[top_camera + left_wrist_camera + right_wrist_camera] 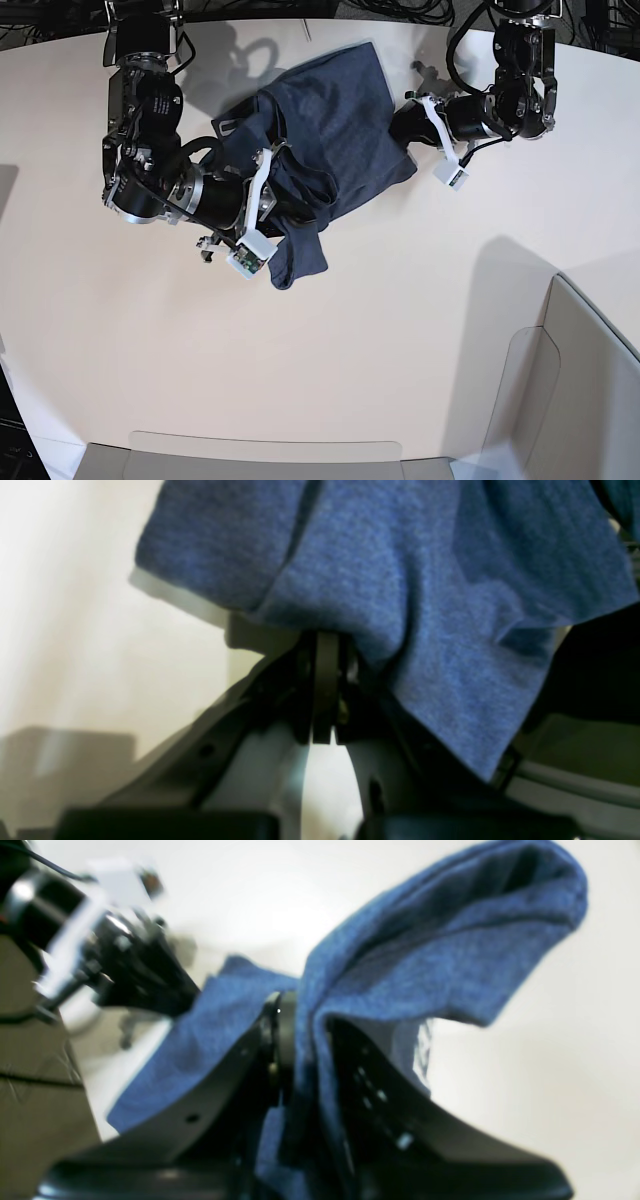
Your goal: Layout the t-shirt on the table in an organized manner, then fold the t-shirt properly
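The t-shirt (330,130) is held bunched above the table (400,340) by 2 arms; the left gripper (325,645) and right gripper (300,1040) are both clamped on cloth; uneven pulling risks twisting or slippage.

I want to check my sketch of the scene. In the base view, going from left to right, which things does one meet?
The arm with the right gripper → the t-shirt → the arm with the left gripper → the pale grey translucent panels, low at the right, all over the table.
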